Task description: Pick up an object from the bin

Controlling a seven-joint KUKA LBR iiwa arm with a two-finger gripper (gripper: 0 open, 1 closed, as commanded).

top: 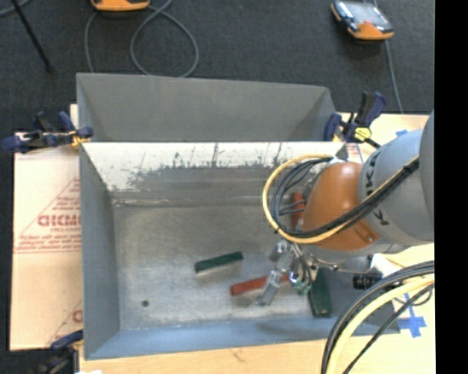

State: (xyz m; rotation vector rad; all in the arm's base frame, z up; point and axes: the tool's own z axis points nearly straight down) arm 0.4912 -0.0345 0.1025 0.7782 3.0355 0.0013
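Camera view: hand point(272, 286), spread or pressed together cannot be told, at the right end of a red bar point(247, 286), five o'clock in the bin point(99, 241); an end-grip could probably let the bar pivot out.

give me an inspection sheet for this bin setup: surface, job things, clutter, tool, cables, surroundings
surface: grey metal bin, floor scuffed, far wall scratched.
job's things: green bar lying mid-floor; red piece just nearer the front; dark green block by the right wall.
clutter: one small dark speck on the floor, front left.
grippers: tool low over the red piece's right end; a grasp cannot be confirmed.
cables: yellow and black loops round the orange wrist cover; a thin cable on the floor behind the bin.
surroundings: dark carpet, with an orange-and-black device lying on it.
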